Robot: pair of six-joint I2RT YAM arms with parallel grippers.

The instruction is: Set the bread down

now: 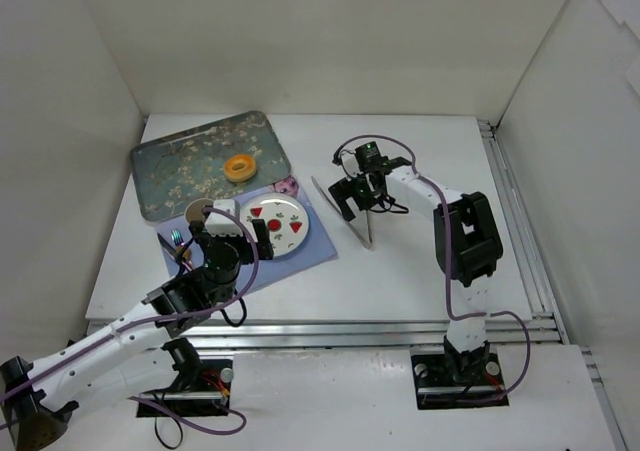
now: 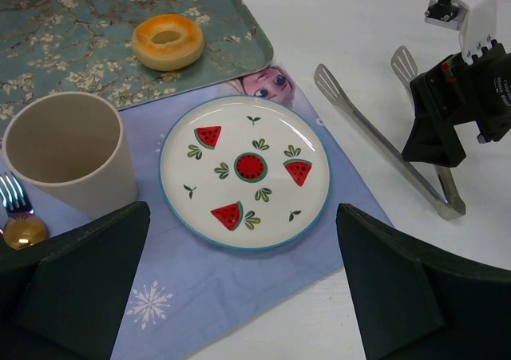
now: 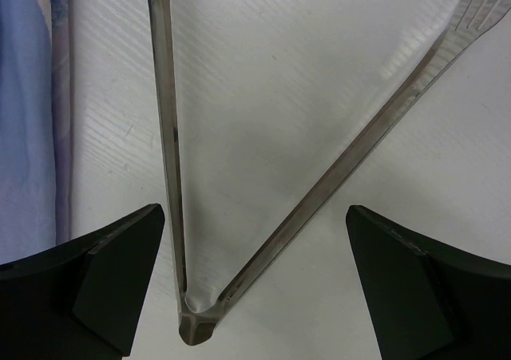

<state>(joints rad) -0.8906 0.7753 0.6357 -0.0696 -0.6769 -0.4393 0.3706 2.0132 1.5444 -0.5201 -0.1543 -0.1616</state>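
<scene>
While the right gripper (image 3: pixel 255 210) hangs low over the white table (image 3: pixel 263 73), its jaws are spread wide and grasp nothing. The hinge end of the metal tongs (image 3: pixel 169 152) lies between the two fingers, touching neither as far as the wrist view shows. The tongs lie flat, arms splayed in a V, flat tips pointing away from the gripper.

Left gripper (image 2: pixel 242 216): jaws likewise wide apart, empty, poised above the near part of the blue placemat (image 2: pixel 200 296). On the placemat sits a white plate (image 2: pixel 271 128) with watermelon print and a blue rim. A beige cup (image 2: pixel 64 148) stands just beside the plate, with fork tines (image 2: pixel 12 194) next to the cup.

The bread (image 2: pixel 168 41) lies flat, hole up, on the floral tray (image 2: pixel 72 25) beyond the plate, apart from it. The tray edge meets the placemat.
</scene>
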